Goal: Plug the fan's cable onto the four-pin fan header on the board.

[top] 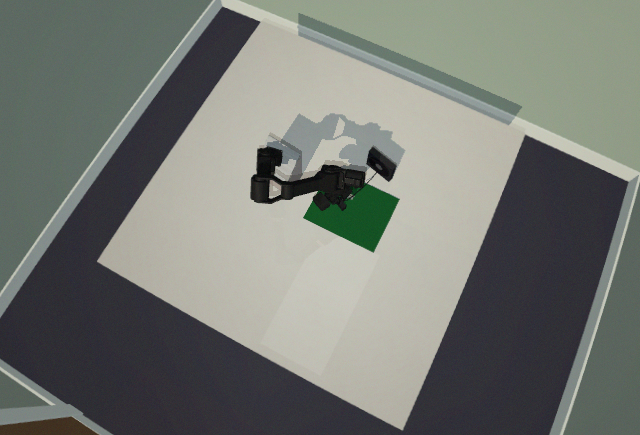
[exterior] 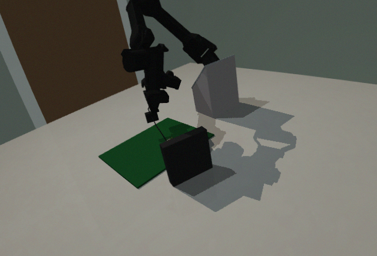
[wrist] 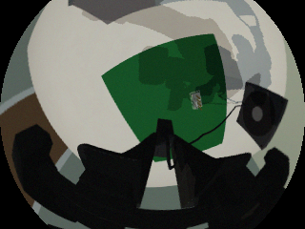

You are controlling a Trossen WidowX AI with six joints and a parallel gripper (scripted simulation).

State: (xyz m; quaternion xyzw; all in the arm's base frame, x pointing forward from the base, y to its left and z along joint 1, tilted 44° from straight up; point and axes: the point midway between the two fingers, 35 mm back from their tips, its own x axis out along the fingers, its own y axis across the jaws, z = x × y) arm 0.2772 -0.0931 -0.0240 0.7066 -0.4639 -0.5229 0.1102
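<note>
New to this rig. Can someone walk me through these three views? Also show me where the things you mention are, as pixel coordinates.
It's one black jointed arm ending in a two-fingered pincer [top: 342, 205] [exterior: 151, 116] [wrist: 163, 136]. The top view looks down from above; exterior looks from the side; wrist looks past the pincer's own fingers.

On the pale table [top: 217, 265] [exterior: 91, 216] [wrist: 67, 62] lies a flat green board [top: 369, 218] [exterior: 136, 159] [wrist: 143, 95]. A small pale header [wrist: 195, 100] sits on it. Beside the board, a square black fan [top: 381, 163] [exterior: 188, 159] [wrist: 262, 114] stands on edge.

The pincer is shut on the fan cable's small black plug [exterior: 150, 117] [wrist: 165, 126], above the board and away from the header.
</note>
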